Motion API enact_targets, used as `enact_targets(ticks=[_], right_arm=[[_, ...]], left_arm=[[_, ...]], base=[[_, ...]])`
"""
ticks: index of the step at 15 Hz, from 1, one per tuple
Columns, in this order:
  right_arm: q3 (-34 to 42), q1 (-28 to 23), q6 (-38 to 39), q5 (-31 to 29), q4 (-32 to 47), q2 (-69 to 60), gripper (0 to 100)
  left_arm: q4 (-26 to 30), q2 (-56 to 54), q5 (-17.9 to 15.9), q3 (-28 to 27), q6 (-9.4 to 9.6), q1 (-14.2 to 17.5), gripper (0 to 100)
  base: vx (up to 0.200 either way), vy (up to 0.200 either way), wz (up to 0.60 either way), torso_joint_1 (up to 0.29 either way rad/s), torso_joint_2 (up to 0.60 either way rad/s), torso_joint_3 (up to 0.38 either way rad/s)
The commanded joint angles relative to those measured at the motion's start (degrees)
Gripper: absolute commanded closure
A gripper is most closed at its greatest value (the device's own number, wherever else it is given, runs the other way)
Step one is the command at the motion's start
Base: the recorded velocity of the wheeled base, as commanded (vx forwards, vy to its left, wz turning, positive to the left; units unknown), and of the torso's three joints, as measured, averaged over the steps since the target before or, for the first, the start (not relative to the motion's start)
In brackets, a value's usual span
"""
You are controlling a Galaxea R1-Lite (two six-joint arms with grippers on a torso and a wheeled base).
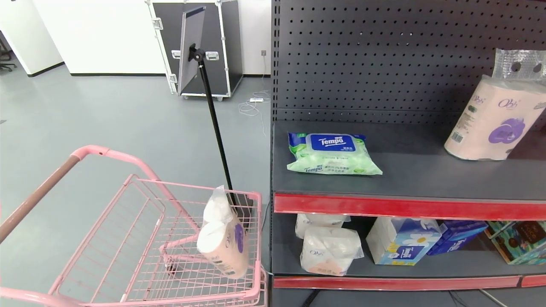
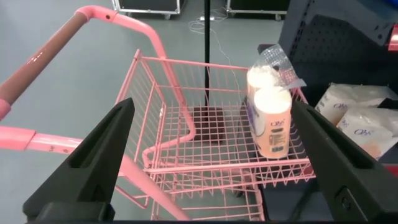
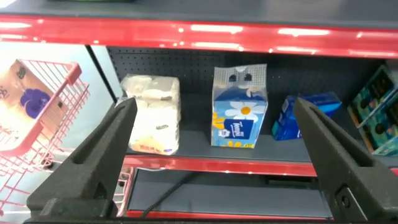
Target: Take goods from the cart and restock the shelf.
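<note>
Meanwhile, left hand (image 2: 212,104) spread over cart (image 1: 108,152), roll pack (image 2: 272,121) inside, right hand (image 3: 214,102) spread

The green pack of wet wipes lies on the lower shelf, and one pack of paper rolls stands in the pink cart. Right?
No. In the head view the pack of wet wipes lies on the upper shelf. One pack of paper rolls does stand in the pink cart.

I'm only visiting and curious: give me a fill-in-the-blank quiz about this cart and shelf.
The cart is coloured ___.
It holds ___ pack of paper rolls.
The wipes pack lies on the shelf ___ the tissue boxes.
The left gripper is ___, holding nothing.
Missing words: pink; one; above; open.
</note>
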Motion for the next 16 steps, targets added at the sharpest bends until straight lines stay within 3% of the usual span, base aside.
enact_targets(ticks=[1,8,16], right_arm=[[0.01,0.04,-0.01,0.02,0.0,0.02,0],[0.01,0.04,-0.01,0.02,0.0,0.02,0],[0.01,0.04,-0.01,0.02,0.0,0.02,0]], left_arm=[[-0.04,0.05,-0.02,-0.04,-0.01,0.02,0],[0.05,0.05,-0.02,-0.04,-0.01,0.02,0],[0.05,0.05,-0.02,0.05,-0.01,0.02,0]], base=[[0.0,0.0,0.0,-0.149,0.37,0.222],[0.0,0.0,0.0,-0.147,0.4,0.245],[0.0,0.0,0.0,-0.173,0.54,0.362]])
